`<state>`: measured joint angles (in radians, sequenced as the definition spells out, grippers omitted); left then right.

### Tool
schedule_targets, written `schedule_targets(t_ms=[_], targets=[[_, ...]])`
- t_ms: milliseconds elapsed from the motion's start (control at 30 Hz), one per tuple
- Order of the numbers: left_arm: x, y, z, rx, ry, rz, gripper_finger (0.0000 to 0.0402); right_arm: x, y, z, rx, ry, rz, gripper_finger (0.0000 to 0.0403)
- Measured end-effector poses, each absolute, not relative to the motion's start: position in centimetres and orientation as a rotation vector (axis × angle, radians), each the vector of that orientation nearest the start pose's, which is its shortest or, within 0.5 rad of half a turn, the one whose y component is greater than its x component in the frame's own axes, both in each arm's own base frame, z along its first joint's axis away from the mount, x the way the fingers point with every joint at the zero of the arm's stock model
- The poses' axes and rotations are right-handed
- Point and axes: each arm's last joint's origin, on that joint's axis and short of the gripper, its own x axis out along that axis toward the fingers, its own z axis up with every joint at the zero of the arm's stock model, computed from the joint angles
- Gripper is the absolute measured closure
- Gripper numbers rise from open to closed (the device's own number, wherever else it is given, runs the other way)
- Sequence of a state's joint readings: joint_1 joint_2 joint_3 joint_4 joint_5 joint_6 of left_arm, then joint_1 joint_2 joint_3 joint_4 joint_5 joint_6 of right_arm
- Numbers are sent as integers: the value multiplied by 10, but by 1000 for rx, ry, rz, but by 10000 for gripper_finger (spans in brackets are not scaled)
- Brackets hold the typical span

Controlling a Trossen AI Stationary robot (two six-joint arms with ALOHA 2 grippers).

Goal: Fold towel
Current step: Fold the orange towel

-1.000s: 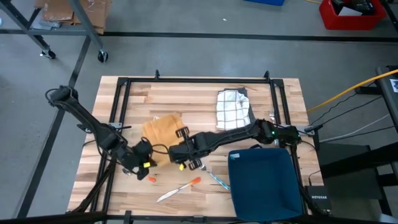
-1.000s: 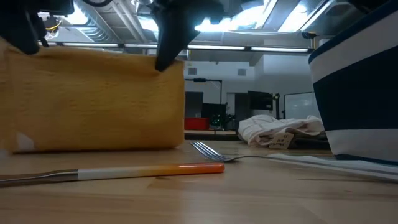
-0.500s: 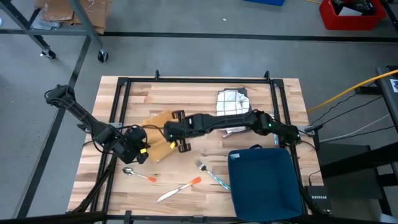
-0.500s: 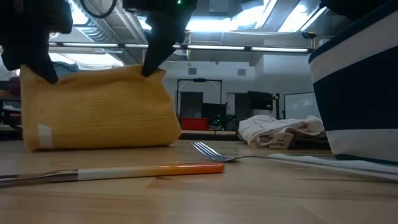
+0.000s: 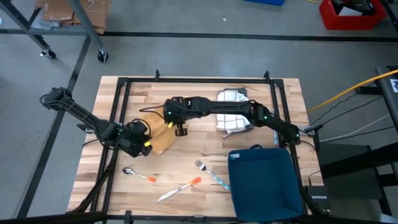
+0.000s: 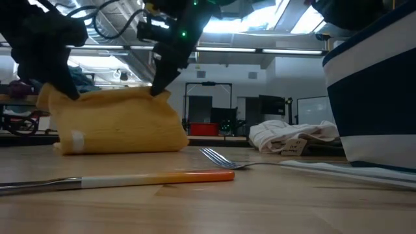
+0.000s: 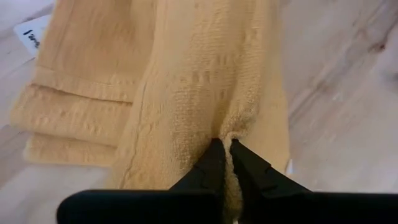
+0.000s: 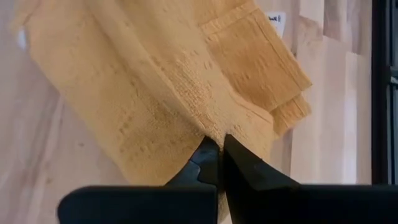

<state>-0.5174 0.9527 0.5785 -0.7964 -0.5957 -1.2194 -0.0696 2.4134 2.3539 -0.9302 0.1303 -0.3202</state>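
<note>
- Yellow towel (image 5: 159,138) sits on the table (image 5: 205,93), well to the left of the blue bin (image 5: 264,180) and across the table from the checked cloth (image 5: 233,106).
- Left gripper (image 7: 227,147): jaws pinched together on a raised fold of the towel, at the towel's left edge in the high view.
- Right gripper (image 8: 214,144): jaws also clamped on the towel, at its upper right corner, arm stretched across from the bin side.
- Low view: both grippers hold the towel's top edge up (image 6: 117,120), bottom rests on the table, cloth sags between the pinch points.
- Left wrist view shows stacked layers of towel with a white tag beside them.
- Fork (image 5: 208,173), knife (image 5: 179,188) and spoon (image 5: 138,175) lie on the table left of the bin, clear of the towel.
- Hidden: towel's left part covered by the left gripper in the high view; bin cut off at the frame edge in the low view.
</note>
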Motion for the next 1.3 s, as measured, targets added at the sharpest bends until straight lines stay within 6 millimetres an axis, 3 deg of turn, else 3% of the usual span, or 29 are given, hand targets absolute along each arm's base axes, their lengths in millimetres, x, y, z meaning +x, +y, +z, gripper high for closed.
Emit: schedule_targets(t_ms=[133, 267, 767, 1100, 1300], targets=[[147, -66, 205, -539, 722, 559, 398, 514, -41, 244, -317, 1037, -14, 398], [155, -73, 211, -576, 676, 451, 399, 507, -29, 246, -304, 1088, 51, 398], [163, -91, 223, -857, 603, 290, 400, 480, 43, 243, -372, 1315, 241, 398], [161, -137, 215, -1007, 635, 150, 401, 471, 100, 243, -311, 1299, 399, 400], [160, -162, 214, -1073, 610, 45, 401, 463, 132, 245, -362, 1280, 450, 399]])
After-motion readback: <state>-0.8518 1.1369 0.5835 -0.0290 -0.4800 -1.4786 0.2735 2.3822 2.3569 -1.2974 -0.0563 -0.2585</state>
